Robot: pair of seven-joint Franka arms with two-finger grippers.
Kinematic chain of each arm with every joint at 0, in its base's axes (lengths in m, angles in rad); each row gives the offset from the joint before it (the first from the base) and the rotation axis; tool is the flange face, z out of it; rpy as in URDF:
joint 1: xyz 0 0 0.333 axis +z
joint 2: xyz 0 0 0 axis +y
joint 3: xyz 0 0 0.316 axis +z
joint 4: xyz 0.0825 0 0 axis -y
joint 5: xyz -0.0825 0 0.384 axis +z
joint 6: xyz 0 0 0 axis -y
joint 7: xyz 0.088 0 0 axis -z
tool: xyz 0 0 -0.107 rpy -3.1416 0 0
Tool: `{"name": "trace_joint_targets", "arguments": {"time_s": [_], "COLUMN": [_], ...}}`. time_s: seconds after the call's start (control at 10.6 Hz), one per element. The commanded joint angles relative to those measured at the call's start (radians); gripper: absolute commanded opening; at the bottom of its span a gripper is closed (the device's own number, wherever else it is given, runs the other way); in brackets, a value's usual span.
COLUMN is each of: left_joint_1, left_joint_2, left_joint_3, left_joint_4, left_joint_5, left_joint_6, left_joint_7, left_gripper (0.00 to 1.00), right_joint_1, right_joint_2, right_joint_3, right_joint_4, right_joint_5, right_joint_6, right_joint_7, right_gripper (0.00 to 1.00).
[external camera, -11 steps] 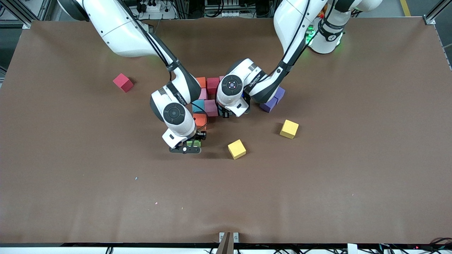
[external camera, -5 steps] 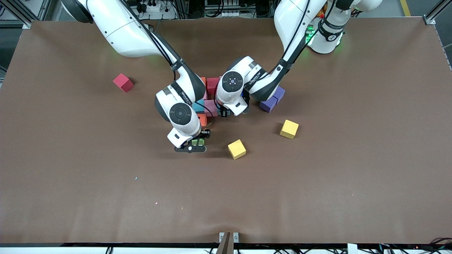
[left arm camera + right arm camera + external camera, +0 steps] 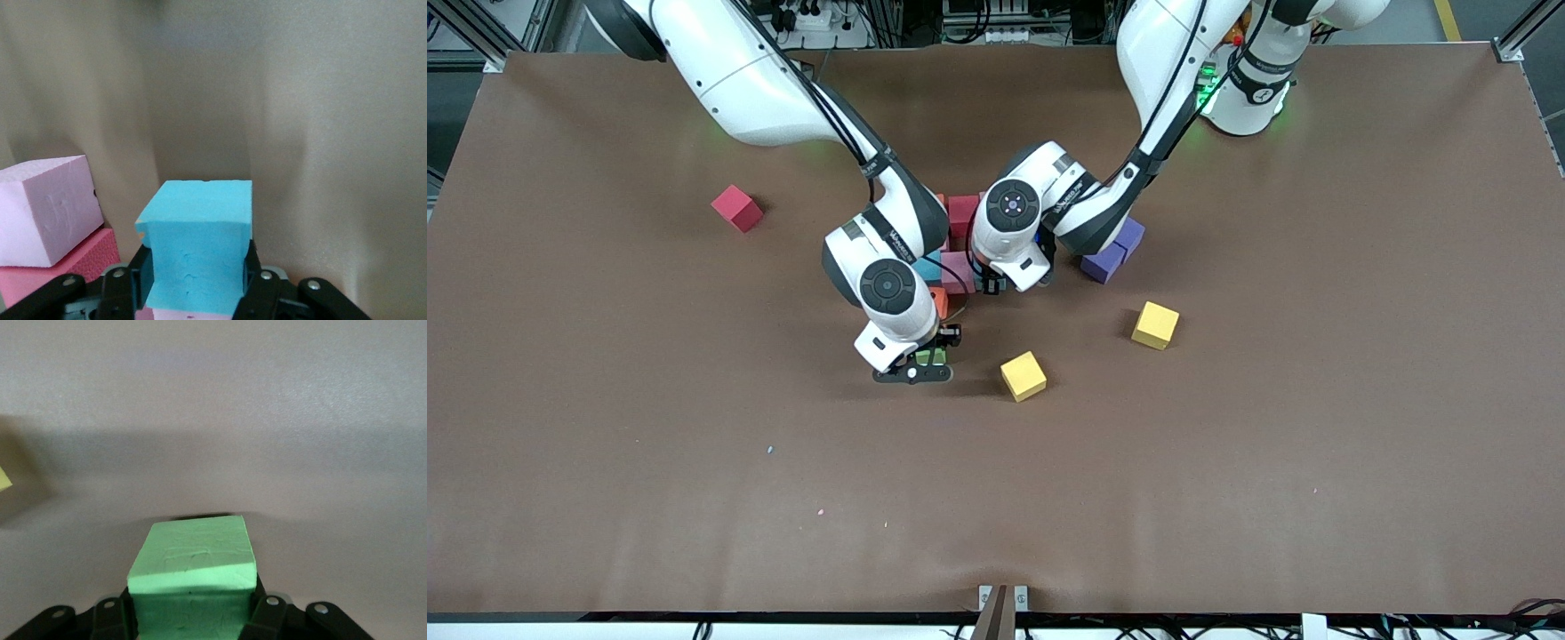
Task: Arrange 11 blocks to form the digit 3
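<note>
My right gripper (image 3: 925,360) is shut on a green block (image 3: 192,577), low over the table just beside an orange block (image 3: 939,302). My left gripper (image 3: 992,286) is shut on a blue block (image 3: 197,247) next to a pale pink block (image 3: 43,207) and a deeper pink one (image 3: 67,267). In mid-table a tight group holds a teal block (image 3: 925,265), a pink block (image 3: 959,271) and a dark red block (image 3: 963,213). Both wrists hide much of it, so no digit 3 shape can be read. Loose yellow blocks (image 3: 1023,375) (image 3: 1155,324) lie nearer the camera. A red block (image 3: 737,208) sits alone toward the right arm's end.
Two purple cubes (image 3: 1107,258) rest beside the left wrist, toward the left arm's end. Bare brown table (image 3: 1227,462) stretches along the front, nearer the camera, and at both ends.
My right gripper has carried the green block a little toward the left arm's end, closer to the yellow block. The left hand shifted slightly over the group early on, then held still.
</note>
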Motion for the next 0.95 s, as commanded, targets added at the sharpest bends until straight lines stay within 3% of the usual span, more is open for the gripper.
{"name": "trace_joint_targets", "arguments": {"time_s": [0.0, 0.19, 0.28, 0.47, 0.85], "left_joint_1": [-0.008, -0.008, -0.008, -0.008, -0.006], "left_joint_2": [-0.010, -0.008, -0.008, -0.008, -0.022], "left_joint_3": [0.003, 0.003, 0.003, 0.004, 0.003], "left_joint_4": [-0.023, -0.023, -0.023, -0.022, -0.020], "left_joint_5": [-0.009, -0.009, -0.009, -0.008, 0.009], "left_joint_6": [0.029, 0.036, 0.037, 0.037, 0.031], "left_joint_7": [0.015, 0.015, 0.015, 0.016, 0.016], "left_gripper": [0.37, 0.38, 0.47, 1.00, 1.00], "right_joint_1": [0.010, 0.012, 0.012, 0.012, 0.010], "right_joint_2": [0.019, 0.017, 0.017, 0.014, 0.007], "right_joint_3": [-0.002, 0.000, 0.000, 0.000, 0.001], "right_joint_4": [0.025, 0.019, 0.016, 0.002, 0.004], "right_joint_5": [0.000, 0.000, 0.000, 0.000, 0.002], "right_joint_6": [-0.016, -0.019, -0.021, -0.036, -0.074], "right_joint_7": [-0.007, -0.006, -0.005, -0.004, 0.004], "right_gripper": [0.15, 0.15, 0.15, 0.15, 0.21]}}
